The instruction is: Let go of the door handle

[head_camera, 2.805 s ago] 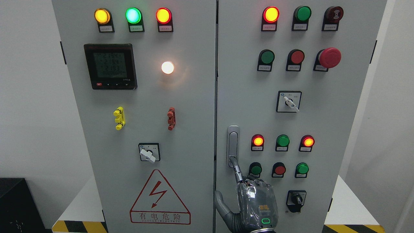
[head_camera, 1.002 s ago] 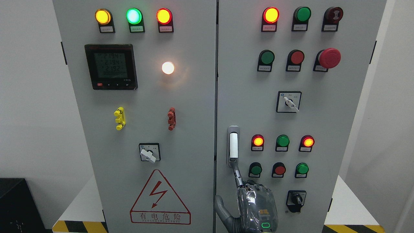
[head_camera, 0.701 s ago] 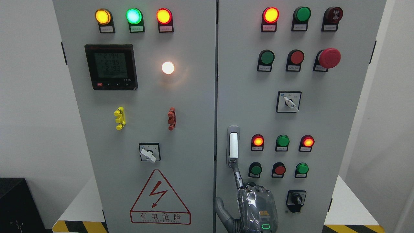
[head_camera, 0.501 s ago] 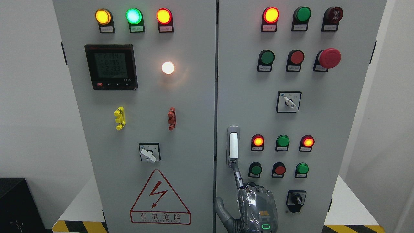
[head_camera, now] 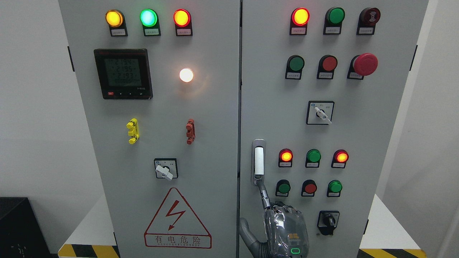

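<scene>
1. The door handle (head_camera: 259, 161) sits upright at the left edge of the cabinet's right door (head_camera: 358, 136), just beside the centre seam and about two thirds of the way down. Its pale lever stands out from the grey surround.
2. The right hand (head_camera: 285, 229) comes up from the bottom edge right of the seam. One finger (head_camera: 263, 193) is stretched straight up with its tip touching the lower end of the handle; the other fingers are folded against the palm and grasp nothing. The thumb (head_camera: 247, 233) juts out toward the seam.
3. Just right of the handle run two rows of round lamps: a lit red lamp (head_camera: 285, 156), a green lamp (head_camera: 313, 156) and another lit red one above, then green, red and green below. A black rotary knob (head_camera: 328, 221) sits beside the hand.
4. Higher on the same door are a white selector switch (head_camera: 320, 112), a large red mushroom button (head_camera: 365, 64) and more lamps along the top.
5. The left door (head_camera: 107, 150) carries a digital meter (head_camera: 123, 73), a glowing white lamp (head_camera: 186, 75), a yellow clip (head_camera: 132, 130), a red clip (head_camera: 190, 131), a second selector (head_camera: 165, 168) and a red warning triangle (head_camera: 176, 218) with a lightning bolt.
</scene>
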